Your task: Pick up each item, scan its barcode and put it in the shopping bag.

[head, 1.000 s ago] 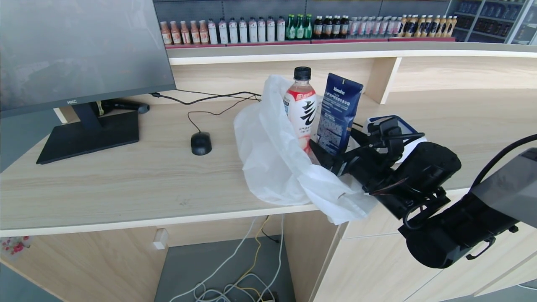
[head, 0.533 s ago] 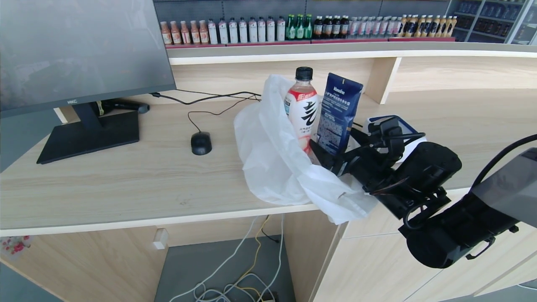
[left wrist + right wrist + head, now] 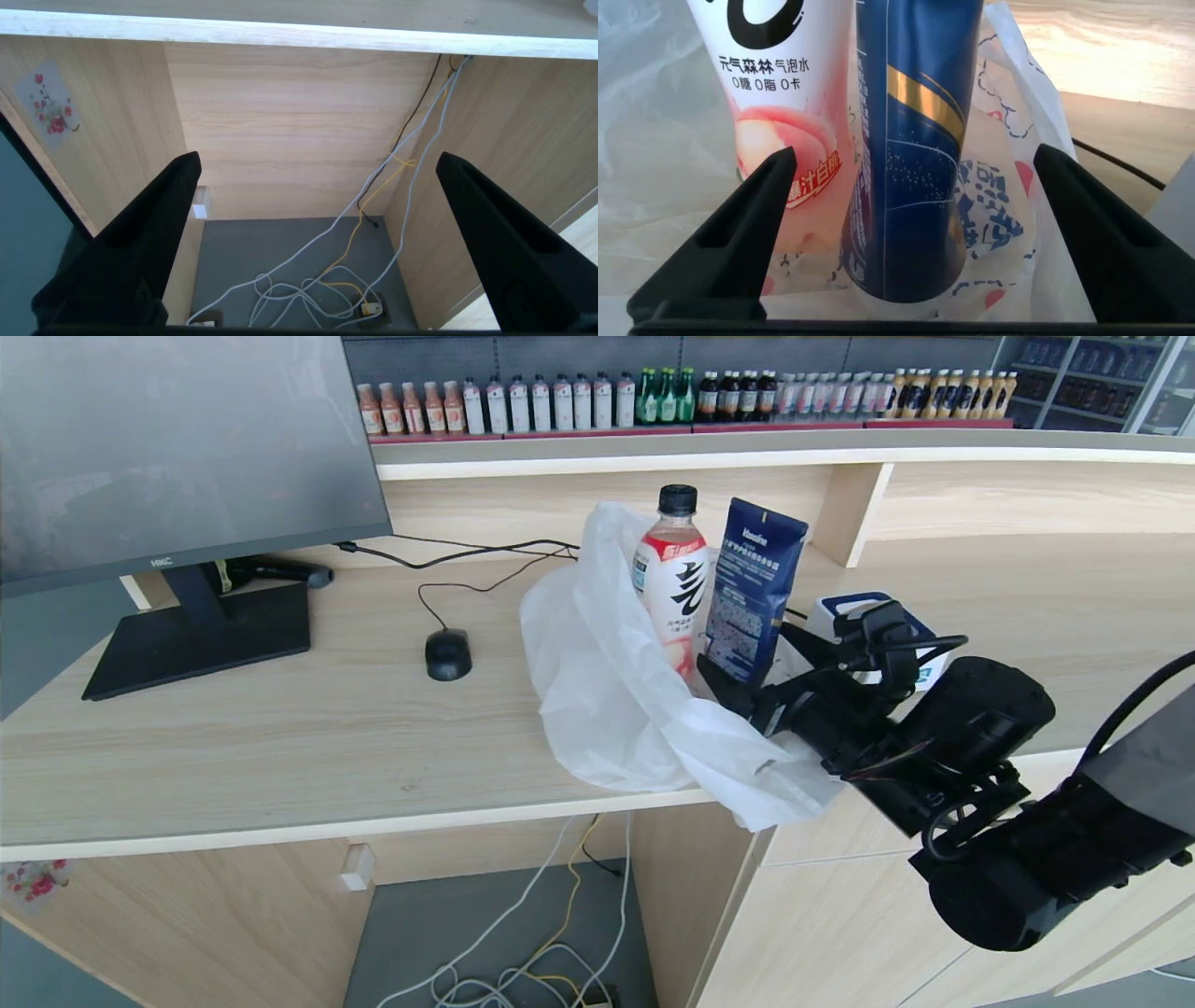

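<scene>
My right tool [image 3: 726,689] sits at the mouth of the shopping bag [image 3: 607,709], at about 4 o'clock from the blue pouch [image 3: 752,593]. Its fingers are spread wide and grip nothing. The pouch stands up inside the bag, right in front of the open fingers, and neither finger presses on it.

The bottle [image 3: 670,583] stands just beside the pouch at its 9 o'clock, also in the bag. I think they stand side by side so each props the other up in the soft bag.

The bag lies on the worktop [image 3: 280,737] near its front edge with its mouth facing my right arm, so things can slide straight in. A white and blue box [image 3: 834,608] sits at the pouch's 3 o'clock, outside the bag — maybe it is next.

My left tool [image 3: 316,173] is in front of the worktop's edge, wide open too — out of the way.
</scene>
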Controlling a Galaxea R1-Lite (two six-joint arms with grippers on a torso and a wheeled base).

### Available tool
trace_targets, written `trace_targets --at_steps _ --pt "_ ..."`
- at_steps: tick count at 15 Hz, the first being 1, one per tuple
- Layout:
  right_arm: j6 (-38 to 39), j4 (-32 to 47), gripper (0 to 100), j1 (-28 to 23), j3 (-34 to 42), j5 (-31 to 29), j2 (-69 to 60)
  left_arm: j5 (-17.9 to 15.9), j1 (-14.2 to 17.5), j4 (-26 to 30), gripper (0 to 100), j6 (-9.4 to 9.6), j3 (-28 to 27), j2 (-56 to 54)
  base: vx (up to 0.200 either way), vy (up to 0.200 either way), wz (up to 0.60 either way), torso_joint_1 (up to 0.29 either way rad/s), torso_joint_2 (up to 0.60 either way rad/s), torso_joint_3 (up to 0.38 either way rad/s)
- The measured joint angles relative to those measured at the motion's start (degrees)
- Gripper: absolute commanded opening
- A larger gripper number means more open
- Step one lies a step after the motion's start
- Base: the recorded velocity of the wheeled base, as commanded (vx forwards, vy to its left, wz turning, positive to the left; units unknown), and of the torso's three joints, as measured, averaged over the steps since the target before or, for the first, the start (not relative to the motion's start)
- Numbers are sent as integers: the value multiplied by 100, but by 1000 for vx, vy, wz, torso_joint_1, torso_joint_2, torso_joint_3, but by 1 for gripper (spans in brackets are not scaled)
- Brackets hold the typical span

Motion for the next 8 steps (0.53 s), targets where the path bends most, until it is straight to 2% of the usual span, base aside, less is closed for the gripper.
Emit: trace_targets --at_steps 8 --pt "0 -2 100 15 1072 9 -1298 0 2 0 100 2 0 0 0 0 0 0 0 0"
